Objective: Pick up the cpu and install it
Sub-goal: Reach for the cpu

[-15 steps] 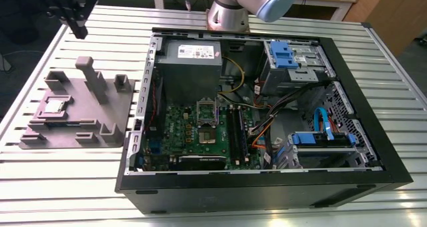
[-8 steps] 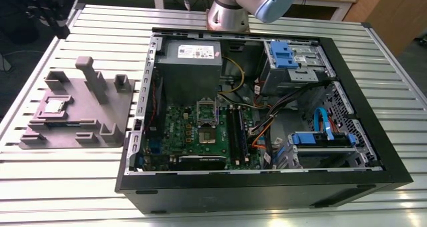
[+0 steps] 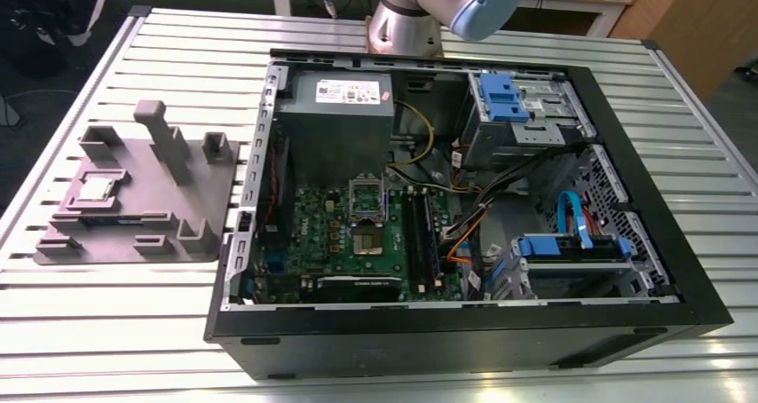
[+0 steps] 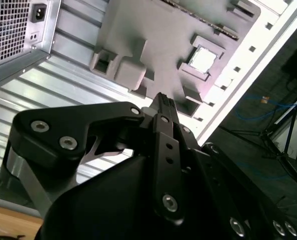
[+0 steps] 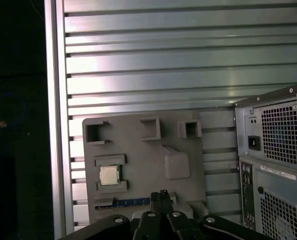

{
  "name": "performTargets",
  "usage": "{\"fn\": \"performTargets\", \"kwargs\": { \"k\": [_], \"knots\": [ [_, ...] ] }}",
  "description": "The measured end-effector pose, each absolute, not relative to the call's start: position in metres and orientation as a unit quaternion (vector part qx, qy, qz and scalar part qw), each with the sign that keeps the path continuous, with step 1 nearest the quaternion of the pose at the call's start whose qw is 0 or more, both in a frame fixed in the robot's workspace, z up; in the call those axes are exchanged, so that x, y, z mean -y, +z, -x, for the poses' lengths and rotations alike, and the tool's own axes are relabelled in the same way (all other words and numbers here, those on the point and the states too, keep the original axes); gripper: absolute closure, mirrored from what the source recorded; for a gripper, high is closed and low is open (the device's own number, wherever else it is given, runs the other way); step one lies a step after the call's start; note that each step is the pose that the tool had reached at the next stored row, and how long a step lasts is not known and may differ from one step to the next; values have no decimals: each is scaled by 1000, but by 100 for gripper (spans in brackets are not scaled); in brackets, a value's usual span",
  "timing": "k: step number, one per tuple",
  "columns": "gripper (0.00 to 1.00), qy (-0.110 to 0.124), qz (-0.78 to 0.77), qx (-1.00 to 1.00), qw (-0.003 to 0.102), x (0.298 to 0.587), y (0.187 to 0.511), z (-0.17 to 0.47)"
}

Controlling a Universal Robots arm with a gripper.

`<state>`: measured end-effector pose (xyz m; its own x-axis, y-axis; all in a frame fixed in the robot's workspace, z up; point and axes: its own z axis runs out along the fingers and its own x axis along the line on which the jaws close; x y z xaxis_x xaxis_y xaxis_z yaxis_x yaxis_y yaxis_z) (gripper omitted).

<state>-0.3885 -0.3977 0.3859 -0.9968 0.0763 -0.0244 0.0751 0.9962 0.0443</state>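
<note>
The cpu (image 3: 95,188) is a small silvery square chip lying flat in a recess of the grey block fixture (image 3: 177,209) at the exterior view's left, beside the open computer case (image 3: 663,243). Both wrist views look down on the cpu (image 4: 203,59) (image 5: 108,175) in the fixture (image 4: 153,30) (image 5: 138,140) from high above. My gripper (image 4: 163,102) (image 5: 161,195) hangs well above the fixture, fingers together with nothing between them. Inside the case, the green motherboard's socket (image 3: 369,239) lies open with its metal frame (image 3: 367,194) raised.
The case stands on a slatted metal table (image 3: 474,30). Its rear panel and power supply grille (image 5: 278,135) rise beside the fixture. Upright posts (image 3: 160,132) stick up from the fixture. Cables and blue drive brackets (image 3: 569,243) crowd the case's right side. The arm's base (image 3: 409,21) stands behind the case.
</note>
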Motion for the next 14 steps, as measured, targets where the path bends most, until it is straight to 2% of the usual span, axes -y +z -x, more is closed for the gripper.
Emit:
{"fn": "performTargets", "kwargs": {
  "k": [14],
  "knots": [
    [90,22,-38,-999,13,398,386,414]
  ]
}}
